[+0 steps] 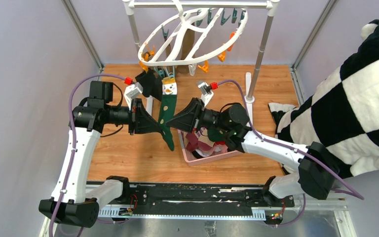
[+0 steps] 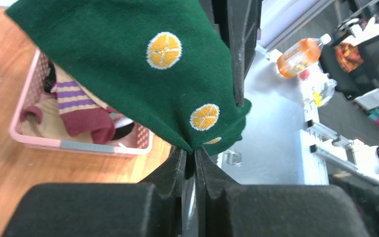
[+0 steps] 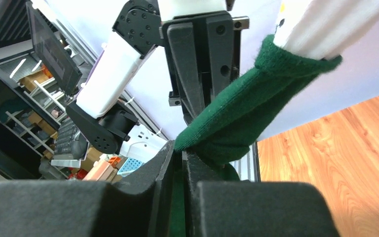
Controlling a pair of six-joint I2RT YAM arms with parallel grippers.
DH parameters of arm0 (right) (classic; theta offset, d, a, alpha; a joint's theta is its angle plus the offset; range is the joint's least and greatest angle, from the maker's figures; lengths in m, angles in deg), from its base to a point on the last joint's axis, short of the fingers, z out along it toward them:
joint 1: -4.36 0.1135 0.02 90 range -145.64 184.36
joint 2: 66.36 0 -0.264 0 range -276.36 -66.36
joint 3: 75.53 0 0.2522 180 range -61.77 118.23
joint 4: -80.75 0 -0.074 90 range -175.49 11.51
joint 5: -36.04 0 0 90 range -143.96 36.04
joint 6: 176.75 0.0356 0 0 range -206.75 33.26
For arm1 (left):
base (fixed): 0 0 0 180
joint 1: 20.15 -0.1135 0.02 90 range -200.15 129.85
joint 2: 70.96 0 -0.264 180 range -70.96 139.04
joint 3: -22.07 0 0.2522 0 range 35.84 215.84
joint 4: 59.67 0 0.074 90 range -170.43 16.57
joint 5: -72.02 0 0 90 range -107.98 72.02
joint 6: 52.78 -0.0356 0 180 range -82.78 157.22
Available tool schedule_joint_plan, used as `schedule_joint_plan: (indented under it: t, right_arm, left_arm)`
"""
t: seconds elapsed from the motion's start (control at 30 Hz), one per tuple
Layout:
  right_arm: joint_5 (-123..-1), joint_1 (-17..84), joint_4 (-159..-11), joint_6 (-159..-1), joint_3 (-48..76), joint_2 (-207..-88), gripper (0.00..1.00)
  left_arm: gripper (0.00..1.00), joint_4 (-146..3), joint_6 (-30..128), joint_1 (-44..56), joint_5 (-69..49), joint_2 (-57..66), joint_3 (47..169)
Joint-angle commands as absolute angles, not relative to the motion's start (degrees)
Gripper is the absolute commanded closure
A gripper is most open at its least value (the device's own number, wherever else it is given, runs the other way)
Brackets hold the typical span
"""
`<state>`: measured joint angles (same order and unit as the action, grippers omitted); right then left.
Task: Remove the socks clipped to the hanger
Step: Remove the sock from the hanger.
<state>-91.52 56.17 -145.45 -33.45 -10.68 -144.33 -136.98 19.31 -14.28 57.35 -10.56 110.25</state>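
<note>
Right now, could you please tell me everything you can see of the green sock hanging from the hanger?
The green sock is a soft dark-green knit with round orange citrus-slice motifs and a white snowman-face cuff. It hangs long and roughly upright below the white hanger, apparently clipped at the cuff, near the pink basket. The left pincer and the right pincer are both closed on its lower green part from opposite sides.
</note>
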Motion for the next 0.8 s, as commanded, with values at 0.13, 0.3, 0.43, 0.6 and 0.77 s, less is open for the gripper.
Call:
schedule_joint_plan:
  t: [0.13, 0.3, 0.43, 0.6, 0.77]
  right_arm:
    - [-70.2, 58.1, -121.0, -46.5, -10.0, -135.1, 0.46]
    - [-49.3, 62.5, -109.5, -59.0, -3.7, -134.7, 0.34]
    - [-41.5, 64.0, -108.8, -65.4, 2.8, -139.3, 0.26]
    - [-34.9, 64.5, -111.5, -71.2, 7.7, -143.6, 0.25]
    - [-32.2, 64.6, -113.9, -75.8, 12.7, -148.2, 0.26]
  left_arm:
    - [1.00, -137.3, 16.8, -13.8, 53.3, -11.5, 110.5]
    - [1.00, -137.2, 16.2, -13.0, 50.0, -10.2, 110.2]
    - [1.00, -137.1, 16.6, -12.9, 48.9, -8.5, 111.3]
    - [1.00, -137.1, 16.7, -12.5, 47.9, -8.8, 111.8]
    - [1.00, -137.1, 17.0, -11.8, 47.4, -8.9, 111.8]
